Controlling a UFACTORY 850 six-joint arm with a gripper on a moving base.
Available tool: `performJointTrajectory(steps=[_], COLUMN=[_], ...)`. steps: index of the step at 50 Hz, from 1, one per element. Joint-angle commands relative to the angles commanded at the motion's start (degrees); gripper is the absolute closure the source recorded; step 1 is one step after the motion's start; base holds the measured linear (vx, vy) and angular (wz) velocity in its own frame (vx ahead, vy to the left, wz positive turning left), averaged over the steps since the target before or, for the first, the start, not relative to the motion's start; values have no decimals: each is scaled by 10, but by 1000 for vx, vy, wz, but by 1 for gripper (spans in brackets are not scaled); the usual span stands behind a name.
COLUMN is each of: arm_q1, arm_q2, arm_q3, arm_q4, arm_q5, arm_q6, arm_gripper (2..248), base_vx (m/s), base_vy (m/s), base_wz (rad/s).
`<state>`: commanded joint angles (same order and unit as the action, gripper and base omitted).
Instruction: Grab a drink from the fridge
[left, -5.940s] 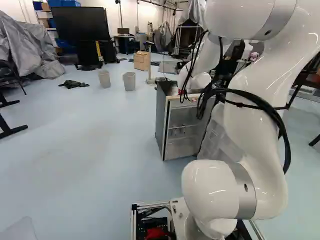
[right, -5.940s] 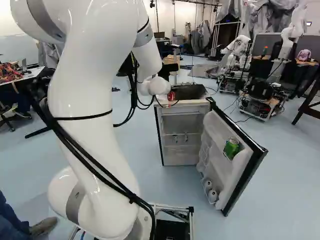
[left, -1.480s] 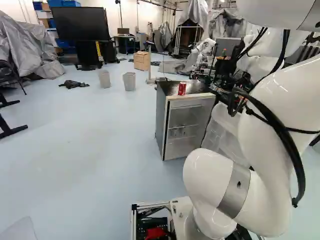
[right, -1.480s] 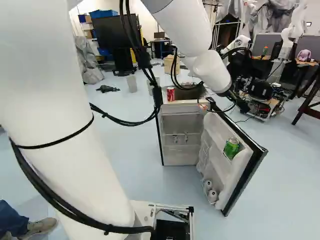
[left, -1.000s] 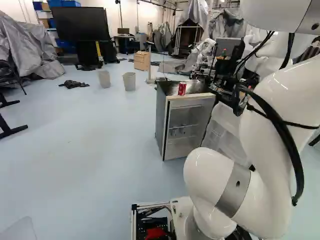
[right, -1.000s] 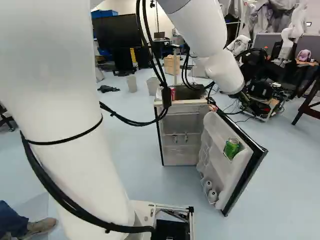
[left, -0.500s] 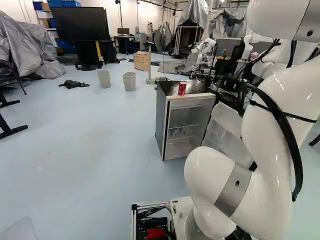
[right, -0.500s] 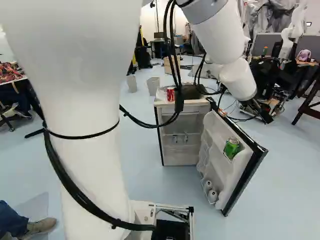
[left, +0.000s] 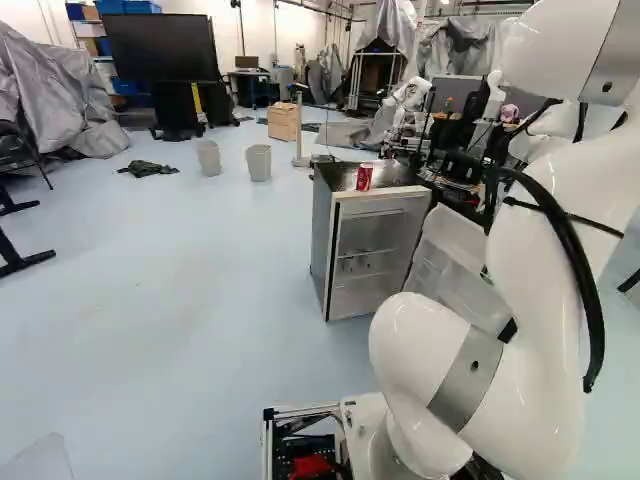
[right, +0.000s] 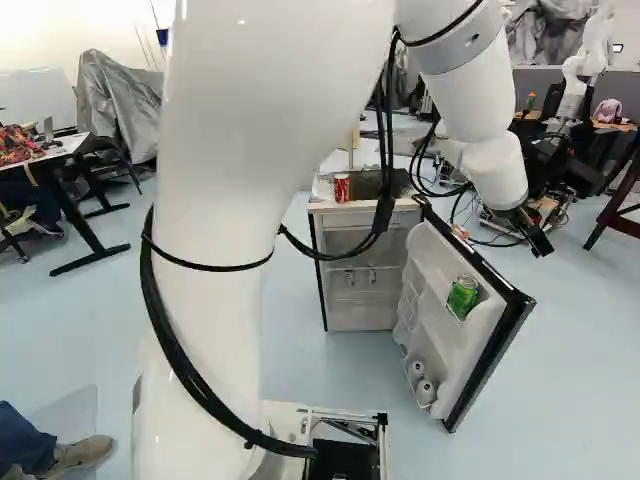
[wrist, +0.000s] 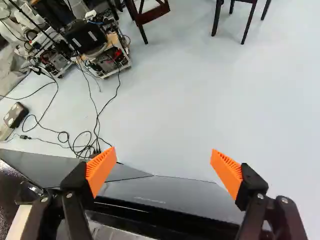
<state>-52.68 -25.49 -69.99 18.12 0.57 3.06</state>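
In R base view, I've got the gripper spread wide; green can sits in the fridge door rack, approx. 8 o'clock from it. Red can on fridge top, betw. 9 & 10.

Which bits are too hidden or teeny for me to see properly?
- Small things inside the fridge: too small to name in both base views.
- Round white things low in its door: too small to name, right base view.
- Arm's upper part: cut off by the top edge, both base views.
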Motion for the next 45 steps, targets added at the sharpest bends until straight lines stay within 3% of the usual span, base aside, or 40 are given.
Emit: performJointTrajectory(steps=[26,45], arm_q1=[-3,-6], arm_q2=[-67,-79], arm_q3=[-87,-104], arm_q4=[0,0], arm_q5=[-61,-116], arm_q6=[0,0], arm_gripper=[3,3], base_vx=[0,0], base_vy=[0,0], base_wz=[0,0])
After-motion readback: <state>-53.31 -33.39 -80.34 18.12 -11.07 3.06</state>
